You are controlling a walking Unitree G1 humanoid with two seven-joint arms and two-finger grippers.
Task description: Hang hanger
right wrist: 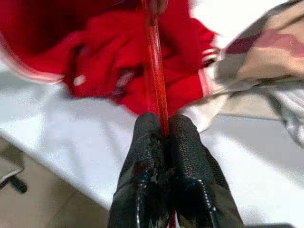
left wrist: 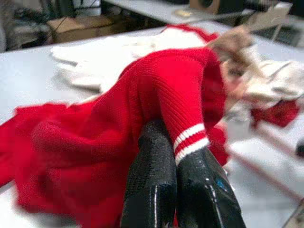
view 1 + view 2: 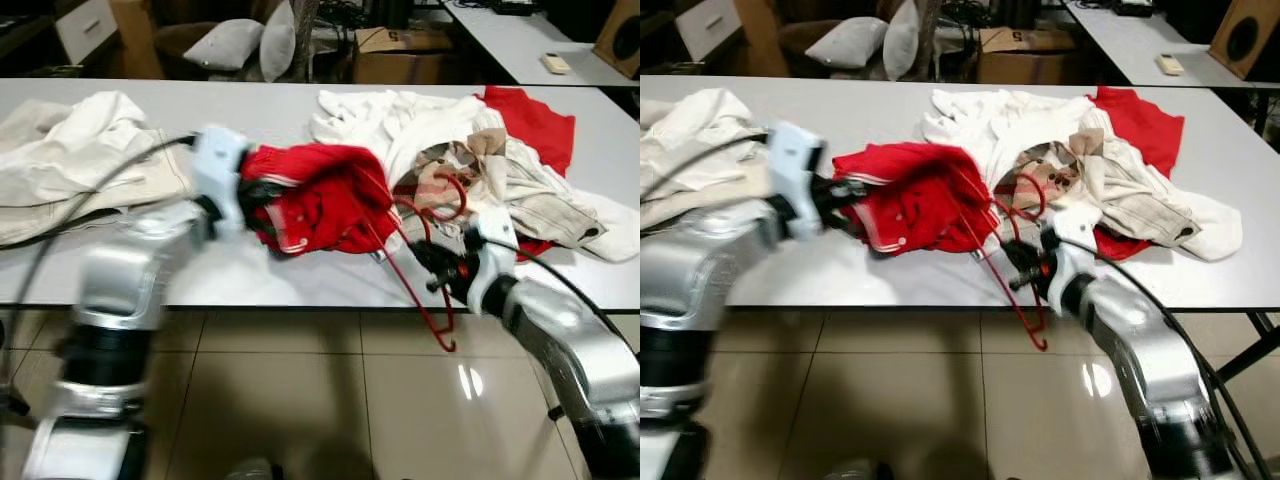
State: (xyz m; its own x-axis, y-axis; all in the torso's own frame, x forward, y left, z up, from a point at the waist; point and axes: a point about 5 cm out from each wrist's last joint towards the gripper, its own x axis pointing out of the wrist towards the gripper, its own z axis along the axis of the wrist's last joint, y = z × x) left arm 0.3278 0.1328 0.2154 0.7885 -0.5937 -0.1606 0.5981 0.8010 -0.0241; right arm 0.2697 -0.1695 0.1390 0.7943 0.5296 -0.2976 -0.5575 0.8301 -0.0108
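A red knit sweater [image 3: 320, 195] lies bunched on the white table [image 3: 250, 270], partly over a red wire hanger [image 3: 415, 275] whose lower part hangs past the table's front edge. My left gripper [image 3: 252, 195] is shut on the sweater's striped cuff [image 2: 190, 140]. My right gripper [image 3: 435, 262] is shut on the hanger's thin red bar [image 1: 156, 80], at the table's front edge, right of the sweater. The hanger's hook [image 3: 450, 195] curls up over the pile of clothes.
A heap of white, beige and red clothes [image 3: 490, 160] covers the table's right half. A cream garment [image 3: 70, 160] lies at the left. Tiled floor [image 3: 300, 400] lies in front. Pillows [image 3: 235, 42], a cardboard box [image 3: 400, 50] and another table stand behind.
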